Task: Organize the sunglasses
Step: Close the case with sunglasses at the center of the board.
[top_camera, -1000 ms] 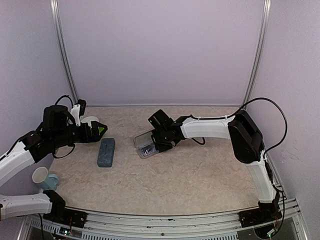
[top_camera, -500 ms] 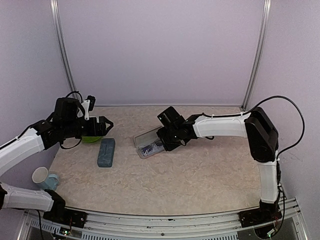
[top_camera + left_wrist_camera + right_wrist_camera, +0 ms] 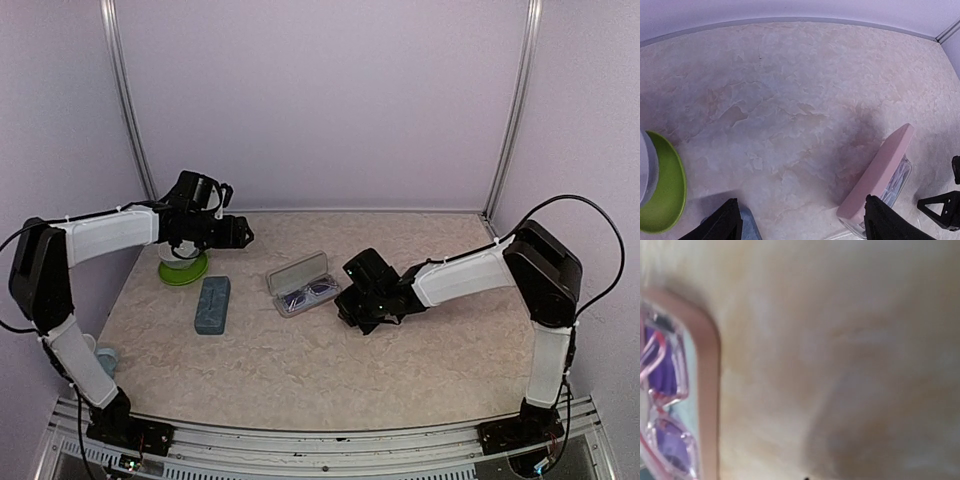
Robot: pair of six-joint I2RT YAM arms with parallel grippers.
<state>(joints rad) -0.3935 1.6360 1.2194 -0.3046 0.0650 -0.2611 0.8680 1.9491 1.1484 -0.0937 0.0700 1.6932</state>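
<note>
The sunglasses [image 3: 305,296], one pair with a thin pinkish frame and purple lenses, lie in the tray of the open pink case [image 3: 296,269] near the middle of the bench [image 3: 400,370]. They look light and rigid, though the thin arms would likely bend. The smooth lenses could scratch or slip, so the best hold is probably the frame at the bridge or a hinge corner. Just right of the case, the right claw [image 3: 349,304] sits low, closed on nothing. At the far left, the left claw [image 3: 241,233] hangs open and empty, with a green dish [image 3: 185,271] beside it and a closed blue-grey case [image 3: 212,303] nearer.
</note>
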